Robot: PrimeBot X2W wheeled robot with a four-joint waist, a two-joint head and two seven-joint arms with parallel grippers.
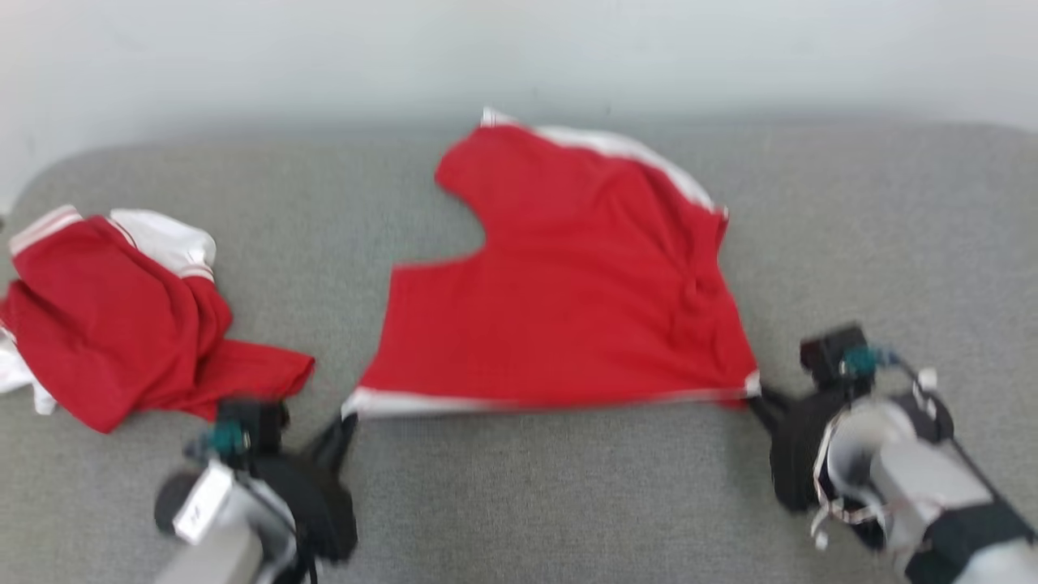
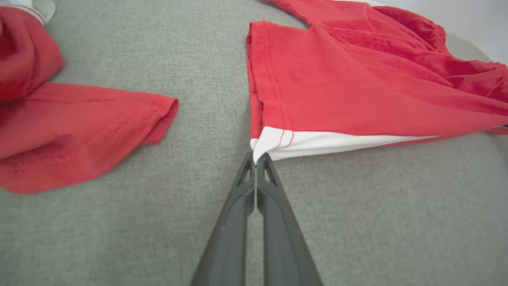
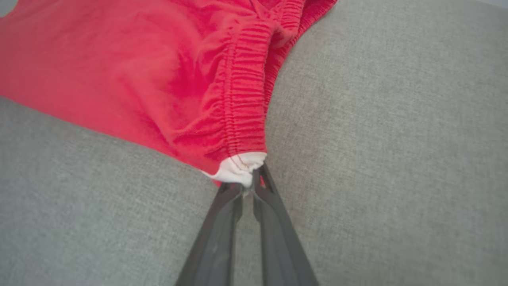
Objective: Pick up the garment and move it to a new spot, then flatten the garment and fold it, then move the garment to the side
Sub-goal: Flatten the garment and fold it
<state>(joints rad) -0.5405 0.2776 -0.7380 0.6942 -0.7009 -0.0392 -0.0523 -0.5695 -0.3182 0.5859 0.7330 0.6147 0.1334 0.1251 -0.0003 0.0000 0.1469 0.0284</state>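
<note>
Garment: your red garment point(image 1: 568, 308) with white trim lies spread about the middle of the grey padded surface point(image 1: 568, 503). Its near edge is drawn straight between your two grippers.
Left gripper: your left gripper point(image 1: 347, 420) sits at the garment's near-left corner. In the left wrist view its fingers are pressed together on the white hem corner point(image 2: 274, 143), and the cloth enters right at the tips.
Right gripper: your right gripper point(image 1: 756, 397) sits at the near-right corner. In the right wrist view its jaws are pinched narrow on the white end of the gathered waistband point(image 3: 244, 119).
Cloth and jaws: only the two corners are between the fingers. The rest of the garment spreads away beyond both sets of tips.
Other cloth: a second red-and-white garment point(image 1: 122, 324) lies crumpled at your left. It is near the left gripper and apart from the held one.
</note>
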